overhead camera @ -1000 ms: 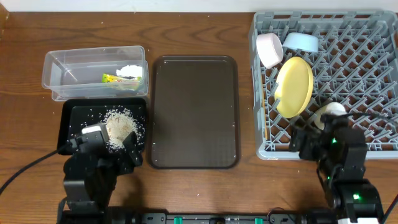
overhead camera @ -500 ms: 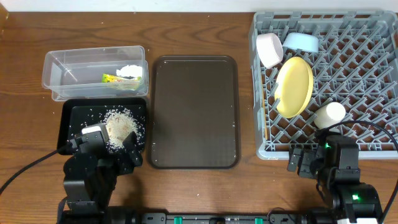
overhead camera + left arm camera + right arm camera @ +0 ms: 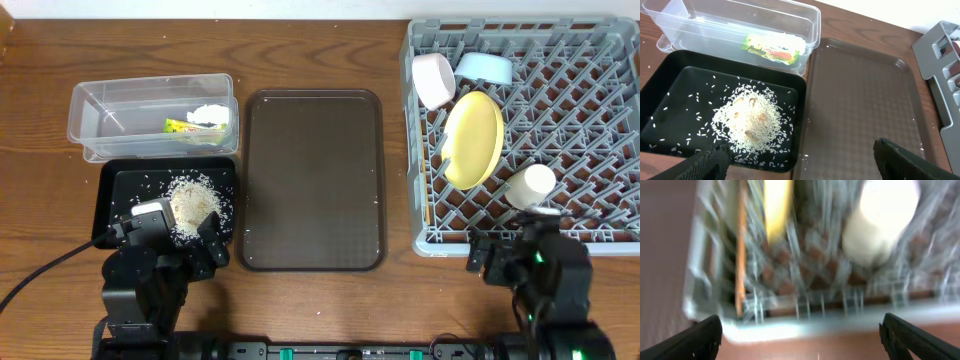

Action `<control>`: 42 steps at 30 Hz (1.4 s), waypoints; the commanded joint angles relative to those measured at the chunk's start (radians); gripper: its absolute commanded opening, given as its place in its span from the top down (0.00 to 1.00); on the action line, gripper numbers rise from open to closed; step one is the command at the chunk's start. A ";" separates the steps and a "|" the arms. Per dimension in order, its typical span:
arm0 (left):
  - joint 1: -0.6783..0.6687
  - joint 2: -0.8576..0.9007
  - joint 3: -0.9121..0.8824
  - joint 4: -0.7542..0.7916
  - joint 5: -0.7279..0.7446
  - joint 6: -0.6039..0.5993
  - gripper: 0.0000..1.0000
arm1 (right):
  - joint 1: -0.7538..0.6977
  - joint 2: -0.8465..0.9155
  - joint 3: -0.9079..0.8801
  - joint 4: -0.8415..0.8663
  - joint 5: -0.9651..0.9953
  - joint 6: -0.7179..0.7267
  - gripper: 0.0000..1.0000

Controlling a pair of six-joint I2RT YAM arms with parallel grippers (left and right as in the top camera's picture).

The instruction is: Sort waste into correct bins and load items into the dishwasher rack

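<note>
Near the front wall of the large grey pegged dishwasher rack (image 3: 445,243), the small pale cup (image 3: 530,185) lies tilted among the pegs and looks loosely seated, so a knock could roll it. The right gripper (image 3: 802,339) hangs just outside that wall, spread wide and empty. The left gripper (image 3: 805,162) is equally wide and empty over the shallow black tray (image 3: 670,85).

Lab-style test bench staged as kitchen cleanup: wooden table (image 3: 320,55), grey dishwasher rack (image 3: 580,110), brown serving tray (image 3: 312,180), trailing cable (image 3: 47,264).
</note>
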 commanded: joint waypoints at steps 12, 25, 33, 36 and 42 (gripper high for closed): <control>0.002 0.002 -0.009 0.001 -0.008 0.003 0.06 | -0.003 -0.417 -0.346 0.481 0.009 -0.117 0.01; 0.002 0.002 -0.009 0.001 -0.008 0.003 0.06 | -0.006 -0.415 -0.524 0.721 0.020 -0.180 0.01; 0.002 0.002 -0.009 0.001 -0.008 0.003 0.06 | -0.006 -0.415 -0.524 0.721 0.020 -0.180 0.01; 0.002 0.002 -0.009 0.001 -0.008 0.003 0.06 | -0.006 -0.415 -0.524 0.721 0.020 -0.180 0.01; 0.002 0.002 -0.009 0.001 -0.008 0.003 0.06 | -0.006 -0.415 -0.524 0.721 0.020 -0.180 0.01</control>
